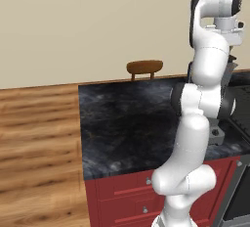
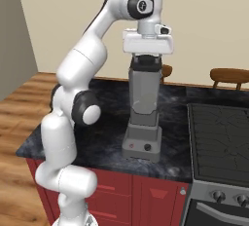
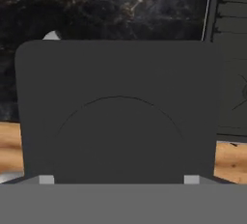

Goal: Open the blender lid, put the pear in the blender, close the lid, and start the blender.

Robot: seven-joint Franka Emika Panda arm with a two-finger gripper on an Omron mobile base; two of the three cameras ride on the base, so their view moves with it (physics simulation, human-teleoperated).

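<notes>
The blender [image 2: 142, 144] stands on the dark stone counter [image 2: 107, 122], its translucent grey jar [image 2: 144, 96] upright on the stepped base with its front buttons. The dark square blender lid [image 2: 146, 62] sits on the jar's rim. My gripper [image 2: 146, 60] comes straight down onto it, with one jaw at each side of the lid and both closed against it. In the hand view the lid [image 3: 118, 117] lies very near, with my gripper [image 3: 119, 179] spread wide across it. Part of the blender's base [image 1: 218, 136] shows behind my arm. The pear is out of view.
A black stove top [image 2: 219, 132] lies right beside the blender on its right. Red cabinet drawers [image 1: 127, 192] front the counter, with wooden floor [image 1: 39, 138] to the left. Brown chair backs [image 1: 144, 67] [image 2: 228, 76] stand behind the counter against the wall.
</notes>
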